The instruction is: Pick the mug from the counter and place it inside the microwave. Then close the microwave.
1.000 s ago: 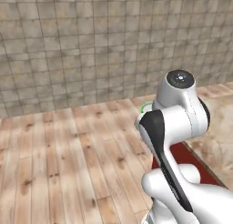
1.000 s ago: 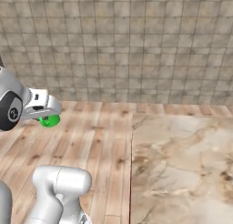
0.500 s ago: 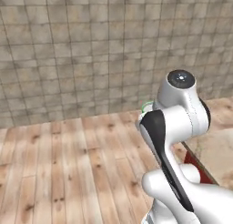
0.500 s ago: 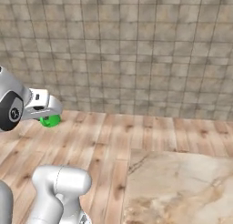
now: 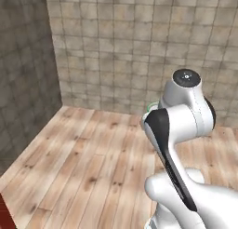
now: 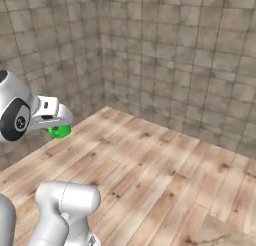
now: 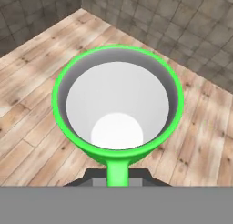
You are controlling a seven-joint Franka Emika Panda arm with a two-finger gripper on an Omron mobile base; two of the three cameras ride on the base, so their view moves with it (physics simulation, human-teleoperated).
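In the right base view the bright green mug (image 6: 60,132) hangs in the air at the left, held above the wooden floor with my gripper (image 6: 57,126) shut on it. The hand view looks straight down into the mug (image 7: 117,93), showing its white inside and green rim, and my gripper (image 7: 117,175) clamps the green handle at the bottom. A sliver of the mug (image 5: 149,106) peeks out behind my white arm in the left base view. A corner of the marbled counter (image 6: 226,234) shows at the lower right. The microwave is out of view.
Wooden plank floor (image 5: 88,158) spreads below the arm. Two tiled walls (image 6: 175,55) meet in a corner ahead. A thin red edge (image 5: 3,215) shows at the lower left of the left base view.
The whole picture has shifted, so the base has moved: the counter has slid off to the right and a wall corner has come into view. The mug stays in the shut gripper.
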